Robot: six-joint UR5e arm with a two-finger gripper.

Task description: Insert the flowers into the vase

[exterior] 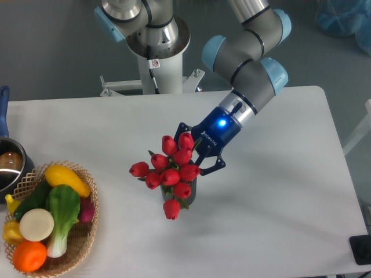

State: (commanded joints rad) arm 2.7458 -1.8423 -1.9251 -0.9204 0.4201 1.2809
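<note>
The flowers (170, 169), a bunch of red tulip buds with green leaves, hang over the middle of the white table. Their stems go down into the vase (192, 190), a dark ribbed cylinder of which only a strip shows under the buds. From the upper right, my gripper (196, 153) reaches into the bunch and is shut on the flowers just above the vase mouth. The buds hide its fingertips. One bud (171, 209) droops in front of the vase.
A woven wicker basket (87, 231) of toy vegetables sits at the front left. A metal pot (10, 165) with a blue handle stands at the left edge. The arm's base column (156, 63) rises behind the table. A dark object (360, 249) lies at the right edge.
</note>
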